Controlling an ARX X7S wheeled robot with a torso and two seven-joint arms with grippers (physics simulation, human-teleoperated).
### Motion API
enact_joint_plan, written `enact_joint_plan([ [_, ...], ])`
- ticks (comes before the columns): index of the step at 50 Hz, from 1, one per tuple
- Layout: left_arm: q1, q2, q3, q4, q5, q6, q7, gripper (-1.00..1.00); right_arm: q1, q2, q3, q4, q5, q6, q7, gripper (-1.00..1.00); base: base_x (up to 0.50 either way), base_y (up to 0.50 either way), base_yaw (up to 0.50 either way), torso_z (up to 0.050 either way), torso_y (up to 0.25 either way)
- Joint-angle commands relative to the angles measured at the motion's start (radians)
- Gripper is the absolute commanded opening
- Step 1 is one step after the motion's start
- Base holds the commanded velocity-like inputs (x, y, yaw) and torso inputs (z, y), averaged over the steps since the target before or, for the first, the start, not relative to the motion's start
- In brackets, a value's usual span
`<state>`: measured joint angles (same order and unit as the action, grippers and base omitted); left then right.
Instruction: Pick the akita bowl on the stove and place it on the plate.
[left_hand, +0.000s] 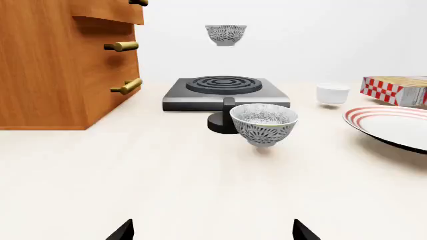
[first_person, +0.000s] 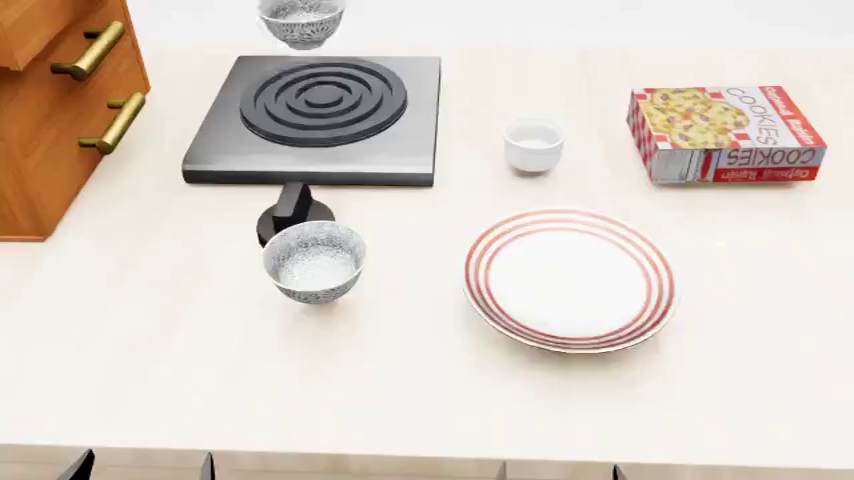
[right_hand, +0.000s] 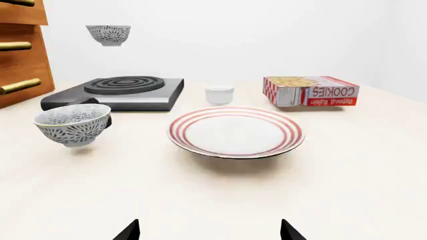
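Empty near bowl (first_person: 314, 260); bare plate (first_person: 571, 280) beside

Left hand (left_hand: 212, 235): only two dark fingertips poke in at left wrist view's edge, rest cut off. Right hand (right_hand: 209, 231): same in right wrist view. Head view: just dark bits at lower edge. Far akita bowl (first_person: 302, 20): top cropped in head view; what it rests on can't be told. Knob (first_person: 292, 218): partly hidden behind near bowl (first_person: 315, 260). Plate (left_hand: 393, 122): cut off in left wrist view. Cabinet (first_person: 60, 110): cropped everywhere. Small print on cookie box (first_person: 727, 133) unreadable.
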<state>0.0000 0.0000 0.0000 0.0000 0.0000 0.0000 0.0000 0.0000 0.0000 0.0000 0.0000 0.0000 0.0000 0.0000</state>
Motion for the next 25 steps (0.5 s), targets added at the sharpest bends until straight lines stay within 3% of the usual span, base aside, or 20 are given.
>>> enact_joint_plan([
  [1,-0.003,-0.015,0.018,0.010,-0.018,-0.019,-0.020,1.00,0.001,0.017,-0.022,-0.006,0.016,0.012,0.015,1.00,0.00,0.00,0.00,0.000,0.000],
  [25,0.002,-0.067,0.083,0.003,-0.069,0.010,-0.079,1.00,-0.008,0.074,-0.091,-0.036,0.086,0.035,0.052,1.00,0.00,0.00,0.00,0.000,0.000],
])
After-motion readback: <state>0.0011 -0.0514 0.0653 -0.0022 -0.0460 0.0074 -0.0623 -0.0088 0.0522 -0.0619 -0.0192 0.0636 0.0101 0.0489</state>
